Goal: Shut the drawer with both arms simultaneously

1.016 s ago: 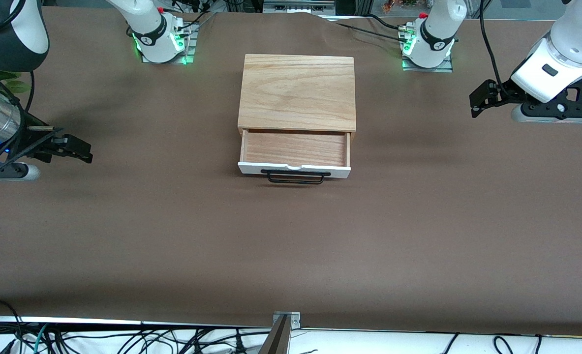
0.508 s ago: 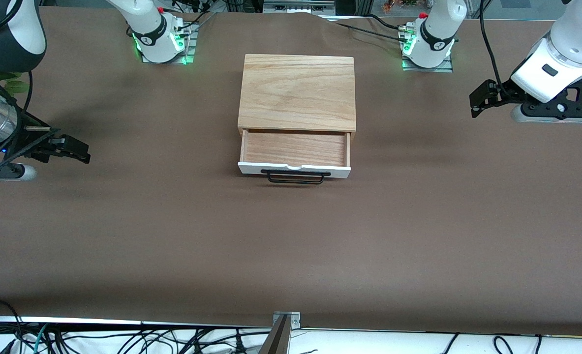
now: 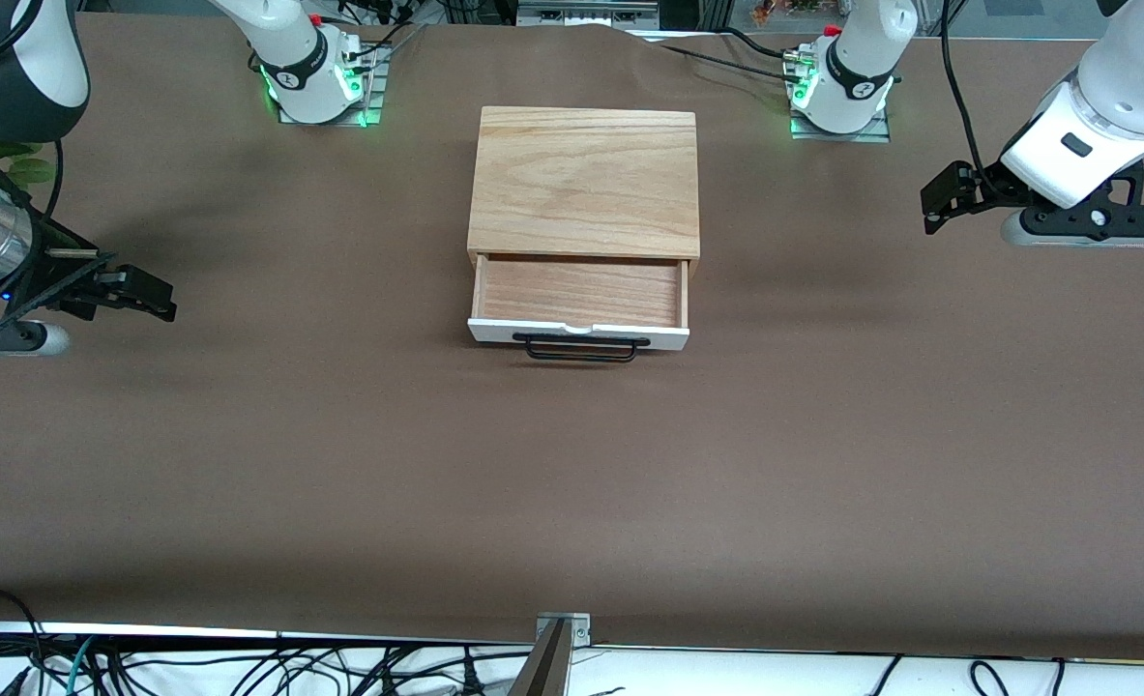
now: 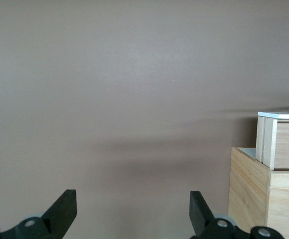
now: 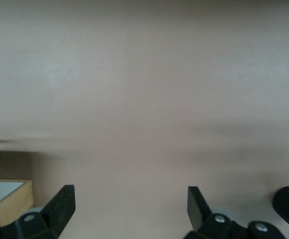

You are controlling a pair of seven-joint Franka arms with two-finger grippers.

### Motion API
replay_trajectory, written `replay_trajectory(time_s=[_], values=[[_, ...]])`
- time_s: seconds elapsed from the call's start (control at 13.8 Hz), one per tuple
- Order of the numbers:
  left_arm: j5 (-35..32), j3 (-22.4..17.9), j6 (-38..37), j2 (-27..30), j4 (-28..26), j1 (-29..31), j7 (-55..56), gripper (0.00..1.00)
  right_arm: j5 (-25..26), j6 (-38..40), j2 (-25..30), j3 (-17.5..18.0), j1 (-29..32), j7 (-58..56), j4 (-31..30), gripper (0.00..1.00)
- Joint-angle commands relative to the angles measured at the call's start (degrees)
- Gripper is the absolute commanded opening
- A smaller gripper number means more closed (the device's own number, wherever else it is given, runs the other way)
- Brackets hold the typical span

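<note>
The drawer [image 3: 579, 302] sits pulled out of the wooden box [image 3: 586, 182] mid-table, its white front and black handle [image 3: 581, 348] on the side nearer the front camera. Nothing touches it yet.

The left gripper [image 3: 941, 205] hangs over bare tabletop toward the left arm's end, well apart from the box. Its fingers are spread wide in the left wrist view w/ nothing between them. The right gripper [image 3: 151, 295] hangs over the table toward the right arm's end, also spread wide and empty.

Risks from here, as I judge it:
- Arms arrive at different times or push unevenly, so the drawer skews and jams in its slot.
- The box looks unanchored, though it's hard to tell from these views. A hard shove could slide the whole box toward the bases instead of seating the drawer.
- A fingertip snags under the handle bar rather than pressing the white front.
- Both arms converge on one narrow front, so the grippers may clash.
</note>
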State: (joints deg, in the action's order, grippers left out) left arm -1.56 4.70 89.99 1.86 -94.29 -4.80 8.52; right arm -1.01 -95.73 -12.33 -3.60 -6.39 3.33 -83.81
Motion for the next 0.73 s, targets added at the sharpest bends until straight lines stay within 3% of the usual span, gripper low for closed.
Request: replay_trajectory(time_s=[0.0,0.65], values=[[0.7,0.1,-1.4,-0.9,2.2,-0.2,-0.1,1.00,-0.4,0.4,-0.1,0.3,0.4,0.0,1.0,1.00],[0.7,0.1,-1.4,-0.9,2.2,-0.2,0.0,1.00,-0.5,0.4,-0.1,0.3,0.4,-0.4,1.0,1.00]])
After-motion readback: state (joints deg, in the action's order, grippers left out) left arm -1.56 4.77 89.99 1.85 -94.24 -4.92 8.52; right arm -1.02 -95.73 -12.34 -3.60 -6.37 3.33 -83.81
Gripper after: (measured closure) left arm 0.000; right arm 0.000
